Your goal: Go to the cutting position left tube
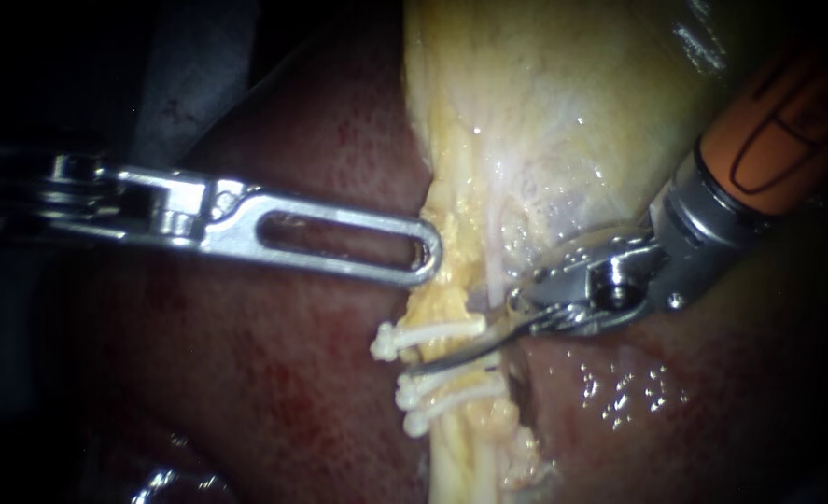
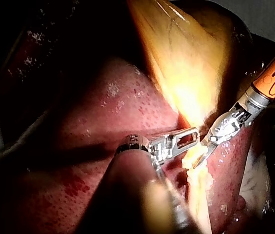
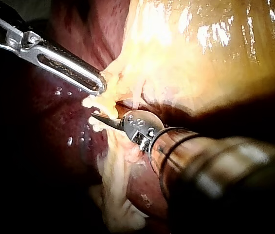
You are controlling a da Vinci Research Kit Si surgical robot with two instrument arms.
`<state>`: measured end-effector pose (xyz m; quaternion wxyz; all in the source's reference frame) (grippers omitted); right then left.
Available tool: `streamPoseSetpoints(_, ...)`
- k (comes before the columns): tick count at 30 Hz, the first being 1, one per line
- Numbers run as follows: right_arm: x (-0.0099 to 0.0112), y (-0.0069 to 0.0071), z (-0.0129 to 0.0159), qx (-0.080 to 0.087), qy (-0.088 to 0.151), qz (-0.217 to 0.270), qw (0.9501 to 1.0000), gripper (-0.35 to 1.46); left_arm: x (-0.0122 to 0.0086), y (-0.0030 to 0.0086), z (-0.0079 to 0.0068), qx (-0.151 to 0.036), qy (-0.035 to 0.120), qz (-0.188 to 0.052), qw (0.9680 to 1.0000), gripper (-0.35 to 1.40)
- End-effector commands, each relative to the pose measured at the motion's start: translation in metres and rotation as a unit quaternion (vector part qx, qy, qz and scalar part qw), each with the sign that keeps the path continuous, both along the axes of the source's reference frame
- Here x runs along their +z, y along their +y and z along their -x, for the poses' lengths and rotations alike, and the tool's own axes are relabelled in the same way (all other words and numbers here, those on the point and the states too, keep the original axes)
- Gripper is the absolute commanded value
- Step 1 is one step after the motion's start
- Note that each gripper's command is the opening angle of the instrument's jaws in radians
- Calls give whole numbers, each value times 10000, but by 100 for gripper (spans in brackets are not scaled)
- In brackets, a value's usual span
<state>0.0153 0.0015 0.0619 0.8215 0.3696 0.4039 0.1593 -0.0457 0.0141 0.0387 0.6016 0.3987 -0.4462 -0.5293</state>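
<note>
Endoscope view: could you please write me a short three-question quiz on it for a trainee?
1. How many white clips show?
2. True or false: the tip of the right instrument lies below all the clips.
3. The tip of the left instrument meets: A the liver, B the yellow tissue, C a clip.
Key: 1 three. 2 false: it lies between the top clip and the two lower ones. 3 B.

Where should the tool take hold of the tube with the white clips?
The bare stretch of the tube between the upper clip and the two lower clips. Come from the right, where the right tool lies: the clips stick out leftward.
</note>
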Motion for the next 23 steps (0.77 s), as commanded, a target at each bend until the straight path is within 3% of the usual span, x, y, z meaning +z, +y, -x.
streamPoseSetpoints(1,0,0,0,-5,-7,4,10000,26,0,0,0,-3,6,-1,10000,-35)
streamPoseSetpoints(23,0,-1,0,-12,-4,5,10000,25,0,0,1,-4,7,-1,10000,-35)
